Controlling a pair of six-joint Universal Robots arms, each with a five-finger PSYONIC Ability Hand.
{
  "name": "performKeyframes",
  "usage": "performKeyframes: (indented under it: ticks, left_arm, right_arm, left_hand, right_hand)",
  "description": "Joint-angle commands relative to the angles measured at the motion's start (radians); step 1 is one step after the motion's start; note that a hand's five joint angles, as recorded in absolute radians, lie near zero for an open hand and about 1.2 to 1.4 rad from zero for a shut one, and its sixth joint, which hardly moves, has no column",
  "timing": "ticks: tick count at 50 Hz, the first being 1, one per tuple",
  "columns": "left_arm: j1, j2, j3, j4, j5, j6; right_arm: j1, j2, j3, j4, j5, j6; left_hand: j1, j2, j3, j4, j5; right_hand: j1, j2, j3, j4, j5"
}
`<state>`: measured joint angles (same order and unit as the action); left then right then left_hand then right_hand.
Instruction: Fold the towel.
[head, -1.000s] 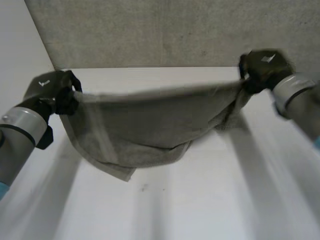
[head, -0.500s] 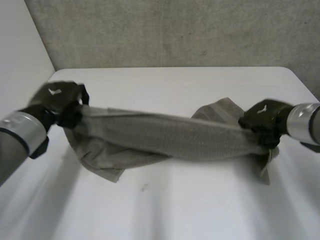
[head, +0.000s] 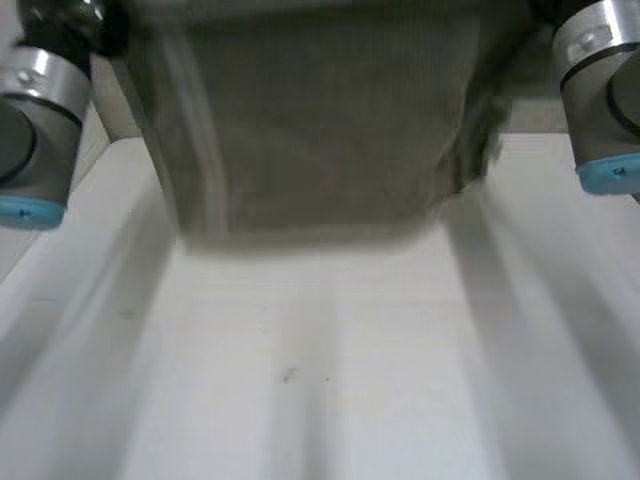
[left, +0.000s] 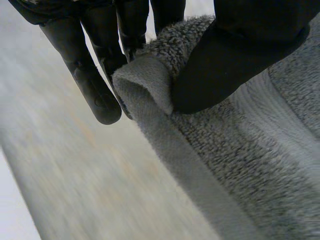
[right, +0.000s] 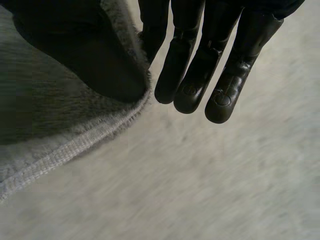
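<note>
The grey terry-cloth towel (head: 320, 130) hung as a broad sheet between the two raised arms. Its upper edge stretched from one hand to the other, and its lower edge hung over the far part of the flat white table (head: 330, 380). Whether that edge touched the tabletop could not be told. The left arm (head: 35, 130) stood beside one side of the towel and the right arm (head: 600, 100) beside the other, each with a grey joint and a light-blue cap.

The left hand (left: 250, 50) was clamped on the towel. In the left wrist view its thumb pressed a rolled-over bit of the flat hemmed border against the fingers (left: 87, 75), which ran nearly straight behind the cloth. From the thumb the hem ran away along the towel's edge, with looped pile beside it.

The right hand (right: 75, 50) pinched the towel as well. Its thumb lay on the fluffy cloth close to a stitched edge and squeezed it against the nearest finger. The other fingers (right: 192, 80) reached out straight just beside the cloth, free of it.

The tabletop was matt and pale, with a small dark speck (head: 288, 376) near its middle, on the near side of the hanging cloth. Behind the table, beside the right arm, a strip of rough grey wall (head: 525, 95) showed past the towel's side.
</note>
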<state>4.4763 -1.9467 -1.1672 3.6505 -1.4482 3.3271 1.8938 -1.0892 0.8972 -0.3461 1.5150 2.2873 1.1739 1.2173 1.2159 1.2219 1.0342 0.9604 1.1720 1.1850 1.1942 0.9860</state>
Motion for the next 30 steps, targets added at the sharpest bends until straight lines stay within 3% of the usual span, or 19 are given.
performKeyframes:
  ticks: [1,6,11,16,18,19,21,22,23,24,25,30]
  left_arm:
    - [0.018,0.061,-0.106,-0.032,-0.003,-0.049]
    - [0.023,0.058,-0.240,-0.072,0.026,-0.040]
    - [0.066,0.037,-0.412,-0.076,0.071,-0.032]
    - [0.081,0.031,-0.500,-0.076,0.071,0.021]
    - [0.081,0.031,-0.500,-0.076,0.071,0.022]
    - [0.092,0.031,-0.532,-0.079,0.072,0.060]
    - [0.095,0.029,-0.548,-0.081,0.072,0.078]
    - [0.093,0.029,-0.557,-0.081,0.072,0.087]
    - [0.093,0.032,-0.562,-0.081,0.071,0.088]
    - [0.093,0.032,-0.562,-0.081,0.071,0.088]
    - [0.093,0.038,-0.566,-0.081,0.071,0.088]
    - [0.095,0.066,-0.583,-0.081,0.071,0.088]
  right_arm:
    - [-0.001,-0.075,0.170,0.099,-0.142,0.024]
    - [-0.009,-0.047,0.200,0.338,-0.233,0.018]
    - [-0.013,0.075,0.213,0.643,-0.324,-0.026]
    - [-0.013,0.187,0.232,0.777,-0.340,-0.152]
    - [-0.013,0.210,0.235,0.791,-0.340,-0.190]
    - [-0.013,0.227,0.235,0.789,-0.344,-0.196]
    - [-0.013,0.236,0.239,0.779,-0.346,-0.187]
    - [-0.015,0.239,0.241,0.760,-0.346,-0.163]
    - [-0.015,0.239,0.247,0.736,-0.346,-0.116]
    - [-0.015,0.239,0.247,0.736,-0.346,-0.115]
    - [-0.015,0.230,0.261,0.707,-0.345,-0.047]
    - [-0.025,0.157,0.348,0.587,-0.348,0.180]
  left_hand:
    - [0.222,0.179,0.180,0.174,0.188]
    - [0.222,0.179,0.180,0.174,0.188]
    - [0.222,0.179,0.180,0.174,0.188]
    - [0.222,0.179,0.180,0.174,0.188]
    - [0.222,0.179,0.180,0.174,0.188]
    - [0.222,0.179,0.180,0.174,0.188]
    - [0.222,0.179,0.180,0.174,0.188]
    - [0.222,0.179,0.180,0.174,0.188]
    - [0.222,0.179,0.180,0.174,0.188]
    - [0.222,0.179,0.180,0.174,0.188]
    - [0.222,0.179,0.180,0.174,0.188]
    - [0.222,0.179,0.180,0.174,0.188]
  right_hand:
    - [0.436,0.224,0.211,0.202,0.236]
    - [0.436,0.224,0.211,0.202,0.236]
    - [0.436,0.224,0.211,0.202,0.236]
    - [0.436,0.224,0.211,0.202,0.236]
    - [0.436,0.224,0.211,0.202,0.236]
    - [0.257,0.045,0.032,0.023,0.057]
    - [0.249,0.037,0.024,0.015,0.049]
    - [0.170,-0.041,-0.054,-0.063,-0.030]
    - [-0.112,-0.324,-0.337,-0.346,-0.312]
    - [-0.115,-0.327,-0.340,-0.349,-0.315]
    - [-0.391,-0.603,-0.616,-0.625,-0.591]
    - [-0.531,-0.743,-0.756,-0.765,-0.731]
